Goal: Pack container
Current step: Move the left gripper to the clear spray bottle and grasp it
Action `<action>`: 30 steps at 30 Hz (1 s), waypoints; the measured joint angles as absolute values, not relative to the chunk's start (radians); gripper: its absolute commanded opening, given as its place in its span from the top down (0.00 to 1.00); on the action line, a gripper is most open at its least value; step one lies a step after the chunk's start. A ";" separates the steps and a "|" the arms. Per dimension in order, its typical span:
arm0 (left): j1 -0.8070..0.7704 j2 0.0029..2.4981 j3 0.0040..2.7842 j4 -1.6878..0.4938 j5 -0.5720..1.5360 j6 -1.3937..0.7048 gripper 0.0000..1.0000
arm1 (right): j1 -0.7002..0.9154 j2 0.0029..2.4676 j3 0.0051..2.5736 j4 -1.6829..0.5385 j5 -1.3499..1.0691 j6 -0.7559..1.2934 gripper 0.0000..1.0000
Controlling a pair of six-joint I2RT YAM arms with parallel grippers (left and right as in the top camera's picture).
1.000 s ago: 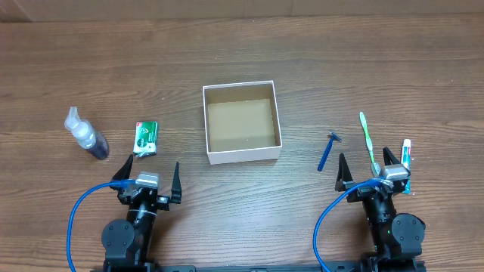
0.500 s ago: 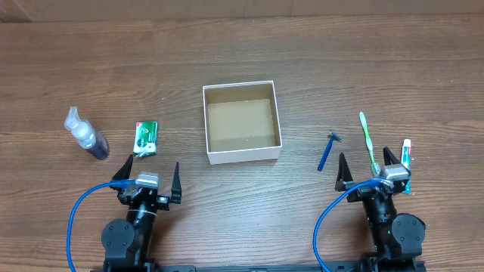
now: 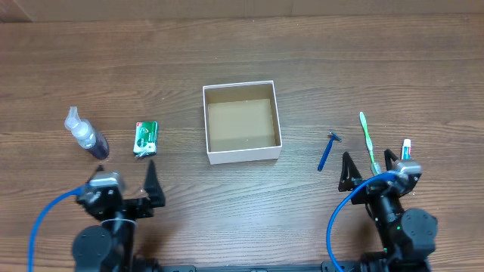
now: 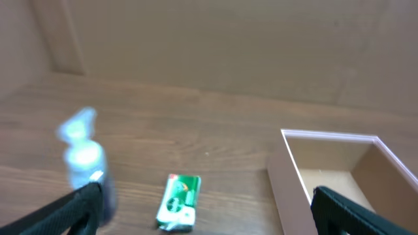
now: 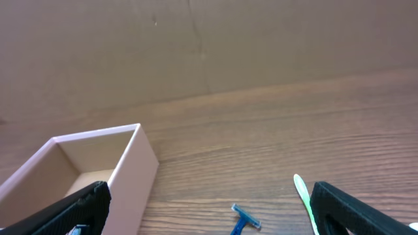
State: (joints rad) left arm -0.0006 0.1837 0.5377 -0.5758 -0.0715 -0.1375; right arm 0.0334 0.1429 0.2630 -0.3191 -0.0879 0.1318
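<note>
While left tool [image 3: 121, 177] and right tool [image 3: 368, 162] gape empty | container [image 3: 243, 156] sits between, ahead, apart

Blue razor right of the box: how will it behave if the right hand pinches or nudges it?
The razor looks thin and small, so probably light and stiff. It lies flat on the wood table, so a pinch may scrape or skid it. Its head is wider than the handle, so a sideways push would likely pivot it, not roll it.
</note>
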 measured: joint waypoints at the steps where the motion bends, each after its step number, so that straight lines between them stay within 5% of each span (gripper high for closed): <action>1: -0.001 0.221 0.587 -0.609 -0.082 -0.142 0.00 | 0.033 0.173 0.300 -0.346 -0.089 0.139 0.00; 16: -0.001 0.998 1.354 -1.249 -0.047 -0.163 0.00 | 0.034 0.950 0.954 -0.914 -0.134 0.179 0.00; 23: 0.018 1.114 1.364 -1.247 -0.089 -0.213 0.00 | 0.034 1.110 0.963 -0.927 -0.135 0.180 0.00; 30: 0.238 1.178 1.365 -1.128 -0.158 -0.257 0.00 | 0.034 1.150 0.963 -0.927 -0.134 0.180 0.00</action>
